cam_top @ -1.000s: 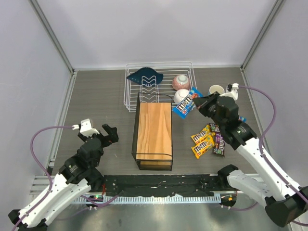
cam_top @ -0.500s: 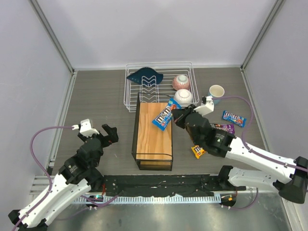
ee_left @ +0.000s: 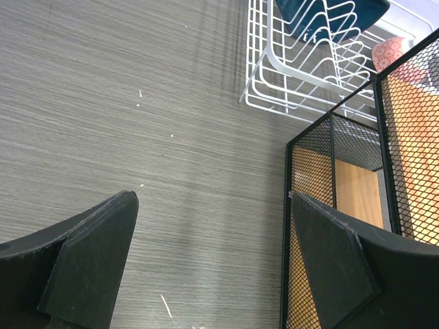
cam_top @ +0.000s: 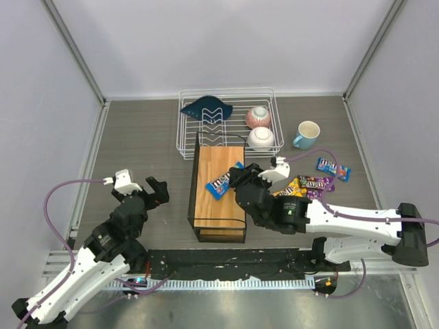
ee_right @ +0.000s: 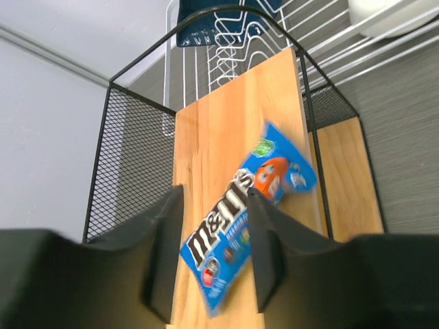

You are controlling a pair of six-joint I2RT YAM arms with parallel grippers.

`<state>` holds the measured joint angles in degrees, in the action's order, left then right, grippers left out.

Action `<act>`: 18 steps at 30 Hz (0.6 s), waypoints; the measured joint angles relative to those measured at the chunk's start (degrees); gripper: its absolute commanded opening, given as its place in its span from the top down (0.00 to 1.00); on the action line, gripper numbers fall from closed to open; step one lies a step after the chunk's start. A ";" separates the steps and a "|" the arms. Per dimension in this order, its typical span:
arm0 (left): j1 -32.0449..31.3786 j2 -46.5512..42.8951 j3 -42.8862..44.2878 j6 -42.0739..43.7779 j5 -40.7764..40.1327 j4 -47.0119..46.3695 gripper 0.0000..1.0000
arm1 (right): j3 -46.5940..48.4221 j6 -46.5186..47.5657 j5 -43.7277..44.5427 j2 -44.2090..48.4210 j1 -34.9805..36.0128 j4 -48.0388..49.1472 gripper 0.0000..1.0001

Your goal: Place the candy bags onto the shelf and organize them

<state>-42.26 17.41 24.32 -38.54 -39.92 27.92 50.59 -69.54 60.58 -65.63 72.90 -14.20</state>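
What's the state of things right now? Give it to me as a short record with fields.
shelf: black frame, wooden top, middle of the table
right gripper: jaws apart, over the shelf
blue bag: over the shelf's wooden top, between the right gripper's fingers
left gripper: open, nothing in it, left of the shelf
off the shelf: yellow bag, purple bag, second blue bag, on the table right of the shelf

Grey wood-grain table [cam_top: 137, 137], white walls [cam_top: 226, 41]
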 measured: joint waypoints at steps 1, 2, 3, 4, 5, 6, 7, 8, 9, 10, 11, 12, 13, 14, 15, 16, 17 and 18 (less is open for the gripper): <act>0.00 0.00 0.00 0.00 0.00 0.00 0.00 | 0.11 -0.11 0.68 0.24 0.24 -0.33 0.46; 0.00 0.00 0.00 0.00 0.00 0.00 0.00 | 0.20 -0.15 1.40 0.63 0.39 -0.85 0.43; 0.00 0.00 0.00 0.00 0.00 0.00 0.00 | 0.20 -0.13 2.21 1.33 0.39 -1.38 0.42; 0.00 0.00 0.00 0.00 0.00 0.00 0.00 | 0.20 -0.13 3.04 2.29 0.39 -2.05 0.41; 0.00 0.00 0.00 0.00 0.00 0.00 0.00 | 0.20 -0.02 4.04 3.56 0.39 -2.75 0.39; 0.00 0.00 0.02 0.00 0.00 -0.02 0.00 | 0.20 -0.04 5.18 5.16 0.39 -3.85 0.40; 0.00 0.00 0.00 0.00 0.02 -0.02 0.00 | 0.20 -0.09 6.43 6.84 0.39 -4.90 0.39; 0.00 0.00 0.00 0.00 0.02 -0.02 0.00 | 0.20 -0.39 7.67 8.85 0.39 -6.21 0.40; 0.00 0.00 0.00 0.00 0.02 -0.02 0.00 | 0.20 -1.07 9.35 11.13 0.39 -8.15 0.40; 0.00 0.04 0.00 0.00 0.02 -0.02 0.00 | 0.22 -2.01 11.15 13.49 0.37 -10.51 0.40; 0.00 0.09 0.00 0.00 0.02 -0.04 0.00 | 0.20 -3.52 12.87 15.93 0.26 -13.33 0.40; 0.00 0.11 0.00 0.00 0.04 -0.04 0.00 | 0.17 -4.66 14.10 18.01 -0.02 -15.78 0.39; 0.00 0.11 0.00 0.00 0.04 -0.07 0.00 | -0.11 -5.81 15.13 20.65 -0.85 -18.56 0.38; 0.00 0.11 0.00 0.00 0.07 -0.09 0.00 | -0.59 -6.40 15.96 23.34 -2.45 -21.05 0.38; 0.00 0.11 0.00 0.00 0.09 -0.13 0.00 | -1.11 -6.62 16.24 25.77 -4.76 -23.23 0.37; 0.00 0.11 0.02 0.00 0.09 -0.20 0.00 | -1.57 -6.56 16.15 28.02 -7.56 -25.16 0.34; 0.00 0.15 0.00 0.00 0.11 -0.24 0.00 | -1.81 -6.08 15.76 30.14 -11.30 -26.82 0.32; 0.00 0.24 0.00 0.00 0.11 -0.26 0.00 | -1.81 -5.22 15.26 31.34 -15.78 -28.00 0.30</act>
<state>-42.26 17.65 24.32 -38.54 -39.81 27.66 48.77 -74.76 75.83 -34.28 57.12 -42.19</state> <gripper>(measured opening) 0.996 0.648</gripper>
